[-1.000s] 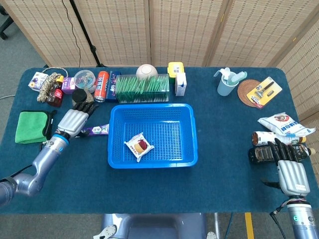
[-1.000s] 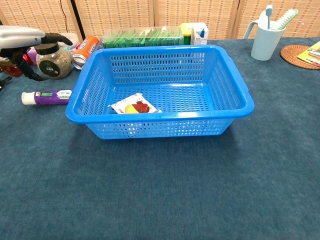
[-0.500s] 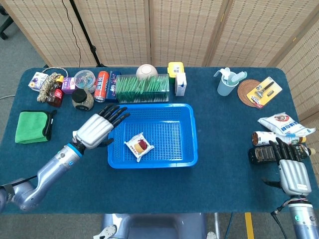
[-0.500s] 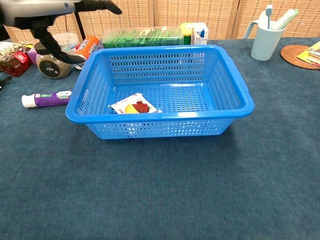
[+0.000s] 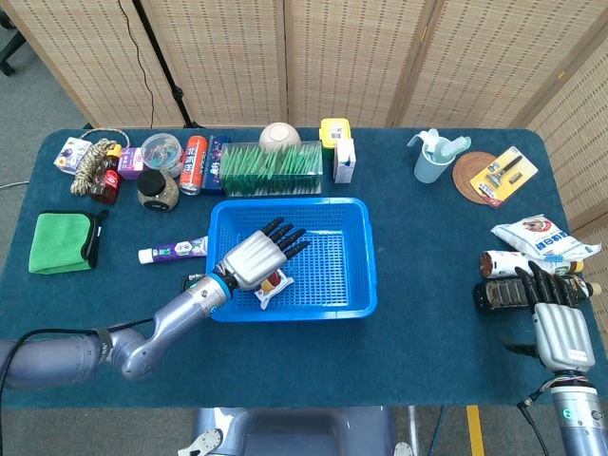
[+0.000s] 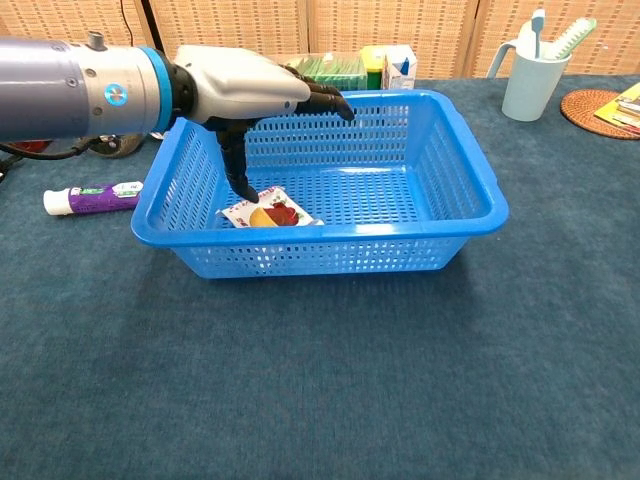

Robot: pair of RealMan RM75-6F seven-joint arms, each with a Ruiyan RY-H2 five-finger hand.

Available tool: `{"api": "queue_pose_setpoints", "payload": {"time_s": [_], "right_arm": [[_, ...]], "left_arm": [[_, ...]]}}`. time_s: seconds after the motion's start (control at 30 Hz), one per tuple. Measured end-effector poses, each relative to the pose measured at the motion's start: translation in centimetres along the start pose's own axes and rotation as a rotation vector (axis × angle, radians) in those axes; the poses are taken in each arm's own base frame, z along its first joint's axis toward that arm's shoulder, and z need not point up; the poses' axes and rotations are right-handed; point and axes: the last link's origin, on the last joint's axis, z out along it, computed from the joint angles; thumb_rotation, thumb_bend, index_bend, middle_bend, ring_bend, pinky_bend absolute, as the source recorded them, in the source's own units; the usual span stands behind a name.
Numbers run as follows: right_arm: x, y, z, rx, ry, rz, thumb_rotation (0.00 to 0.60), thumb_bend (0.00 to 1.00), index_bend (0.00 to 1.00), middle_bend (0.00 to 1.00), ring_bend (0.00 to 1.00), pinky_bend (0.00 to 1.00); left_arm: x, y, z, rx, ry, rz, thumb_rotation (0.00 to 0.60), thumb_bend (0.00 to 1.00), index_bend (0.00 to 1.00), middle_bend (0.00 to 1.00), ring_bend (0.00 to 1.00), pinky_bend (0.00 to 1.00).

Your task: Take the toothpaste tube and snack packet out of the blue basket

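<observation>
- Broadly, one table (image 5: 285, 366) is carrying everything, its blue cloth lying flat.
- One blue basket (image 5: 353, 256) (image 6: 470, 190) is sitting mid-table, holding a single snack packet (image 5: 274, 288) (image 6: 280, 214) near its front left corner.
- Two hands are showing. The left hand (image 5: 256, 256) (image 6: 245, 95) is hovering over the basket's left half with fingers spread forward and the thumb pointing down at the packet; whether the thumb tip is touching the packet is not clear, and nothing is being gripped.
- The right hand (image 5: 556, 328) is hovering at the table's right edge, fingers apart and extended, gripping nothing, just beside a dark bottle (image 5: 494, 296).
- One toothpaste tube (image 5: 173, 251) (image 6: 92, 196) is lying on the cloth outside the basket, just left of it.
- One pale cup (image 5: 432, 163) (image 6: 532, 80) is standing at the far right, holding toothbrushes.
- One green cloth (image 5: 59, 242) is lying folded at the left edge.
</observation>
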Motion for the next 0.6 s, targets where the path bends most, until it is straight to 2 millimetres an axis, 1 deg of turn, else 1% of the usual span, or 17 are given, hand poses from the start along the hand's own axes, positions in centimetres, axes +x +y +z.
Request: {"api": "queue_pose_setpoints", "payload": {"time_s": [0.1,0.2,0.37,0.6], "right_arm": [[0.0,0.1,0.1,-0.005,-0.001,0.0,0.6,0.0,0.0,0.0,0.0,0.0],[-0.1,0.3,0.2,-0.016,-0.003,-0.001,0.6,0.0,0.0,0.0,0.0,0.0],[0.0,0.3,0.4,-0.021,0.003,-0.002,0.6,0.0,0.0,0.0,0.0,0.0],[-0.1,0.3,0.5,-0.024,-0.002,-0.003,0.6,0.0,0.0,0.0,0.0,0.0]], "left_arm": [[-0.6,0.1,1.1,0.008,-0.02,0.003,0.6,0.02,0.0,0.0,0.0,0.0],[-1.3,0.4,1.8,0.004,-0.043,0.007,0.6,0.02,0.0,0.0,0.0,0.0],[-2.3,0.3,1.7,0.002,-0.072,0.013,0.6,0.02,0.0,0.0,0.0,0.0],[-2.9,-0.2,2.0,0.013,-0.096,0.034,0.6,0.02,0.0,0.0,0.0,0.0]]}}
